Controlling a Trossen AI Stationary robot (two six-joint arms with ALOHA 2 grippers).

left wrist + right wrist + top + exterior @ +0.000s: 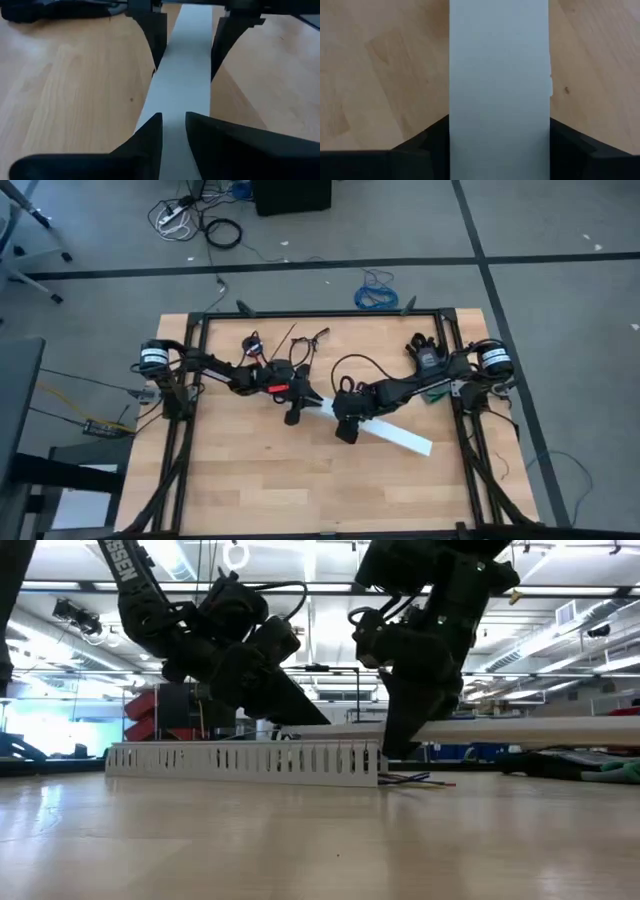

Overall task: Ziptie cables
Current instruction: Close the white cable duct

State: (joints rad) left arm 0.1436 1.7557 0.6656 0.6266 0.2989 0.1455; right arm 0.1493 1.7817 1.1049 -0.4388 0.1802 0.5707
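High view shows both dark arms reaching inward over the light wooden table (250,480) and meeting near its middle at a long white plastic strip (400,436) that lies aslant. The left gripper (295,412) stands at the strip's upper-left end; in the left wrist view its two dark fingers (150,135) are nearly closed over the middle of that strip, a narrow gap between them, though actual contact cannot be judged. The right gripper (346,427) is just beside it, farther along the strip; the right wrist view shows its fingers (427,142) spread to the strip's full width, one pressed against each long edge, so it grips the strip. From table height, a white slotted duct (243,760) rests on the wood, with the flat white strip held above it on the right side. The cables (415,779), a few thin dark and purplish wires, poke out on the tabletop at the duct's end, beneath the right gripper. A black metal frame (320,313) borders the table. On the grey floor beyond lie a blue coiled cable (377,292) and a black cord coil (223,232).
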